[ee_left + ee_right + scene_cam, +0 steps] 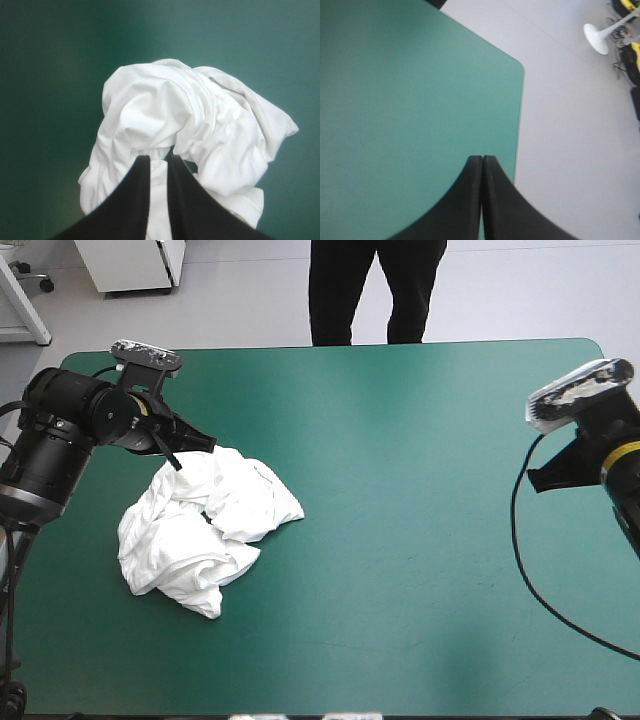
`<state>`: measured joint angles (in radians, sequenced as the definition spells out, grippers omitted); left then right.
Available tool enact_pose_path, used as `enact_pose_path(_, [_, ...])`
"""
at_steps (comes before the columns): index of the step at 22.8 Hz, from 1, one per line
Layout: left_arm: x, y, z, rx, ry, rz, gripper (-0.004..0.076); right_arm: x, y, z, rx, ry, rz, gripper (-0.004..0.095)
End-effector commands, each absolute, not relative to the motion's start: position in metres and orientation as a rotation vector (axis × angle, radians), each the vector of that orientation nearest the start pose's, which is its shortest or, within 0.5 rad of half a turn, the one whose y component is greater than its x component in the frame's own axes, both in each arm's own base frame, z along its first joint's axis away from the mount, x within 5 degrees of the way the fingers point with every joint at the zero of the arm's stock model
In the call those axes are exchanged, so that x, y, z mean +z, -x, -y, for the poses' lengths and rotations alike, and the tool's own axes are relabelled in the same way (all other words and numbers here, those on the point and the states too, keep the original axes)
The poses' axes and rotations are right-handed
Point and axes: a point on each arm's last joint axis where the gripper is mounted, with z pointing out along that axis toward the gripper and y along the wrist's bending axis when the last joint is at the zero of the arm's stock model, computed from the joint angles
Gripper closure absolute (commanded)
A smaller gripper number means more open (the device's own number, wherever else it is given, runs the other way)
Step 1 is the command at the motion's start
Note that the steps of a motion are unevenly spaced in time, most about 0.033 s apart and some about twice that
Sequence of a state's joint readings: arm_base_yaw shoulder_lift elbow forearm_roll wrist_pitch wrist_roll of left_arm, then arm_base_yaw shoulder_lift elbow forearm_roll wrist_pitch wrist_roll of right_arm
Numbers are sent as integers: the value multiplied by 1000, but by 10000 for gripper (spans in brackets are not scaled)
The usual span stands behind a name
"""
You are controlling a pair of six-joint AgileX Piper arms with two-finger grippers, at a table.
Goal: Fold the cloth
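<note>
The white T-shirt (pixel 205 525) lies in a crumpled heap on the left half of the teal-green cover (pixel 420 540). My left gripper (pixel 200 443) hovers well above the heap. In the left wrist view its black fingers (pixel 135 200) are all but shut, with a strip of white cloth showing between them, and the T-shirt (pixel 200 125) lies well below the left gripper (pixel 157 157) tips. My right gripper (pixel 540 478) hovers far off at the table's right side. In its own view the right gripper (pixel 482 157) is shut on nothing, above bare cover.
A rounded table corner (pixel 520 67) lies just ahead of the right gripper, with grey floor beyond it. Bare cover stretches between the heap and the right arm.
</note>
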<state>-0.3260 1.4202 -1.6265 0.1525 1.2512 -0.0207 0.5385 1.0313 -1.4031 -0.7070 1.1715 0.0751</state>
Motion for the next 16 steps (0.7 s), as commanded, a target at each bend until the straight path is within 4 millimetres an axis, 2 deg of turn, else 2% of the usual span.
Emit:
enact_pose_path(1, [444, -256, 72, 50, -367, -2458, 626, 499, -152, -16, -649, 364, -1893, 925])
enact_pose_path(5, [441, -261, 72, 77, -368, -2459, 626, 510, -139, 0, -765, 273, -1836, 925])
enact_pose_path(9, [430, -274, 71, 131, -369, -2500, 624, 526, -125, 14, -816, 167, -1806, 925])
enact_pose_path(11, [430, -274, 71, 134, -372, -2500, 588, 535, -118, 20, -807, 121, -1790, 925])
enact_pose_path(12, [430, -274, 70, 153, -379, -2497, 540, 540, -115, 23, -800, 97, -1779, 925])
enact_pose_path(15, [428, -276, 70, 166, -396, -2500, 414, 541, -113, 22, -719, 87, -1805, 926])
enact_pose_path(16, [426, -279, 71, 167, -399, -2507, 394, 539, -113, 20, -681, 97, -1821, 926])
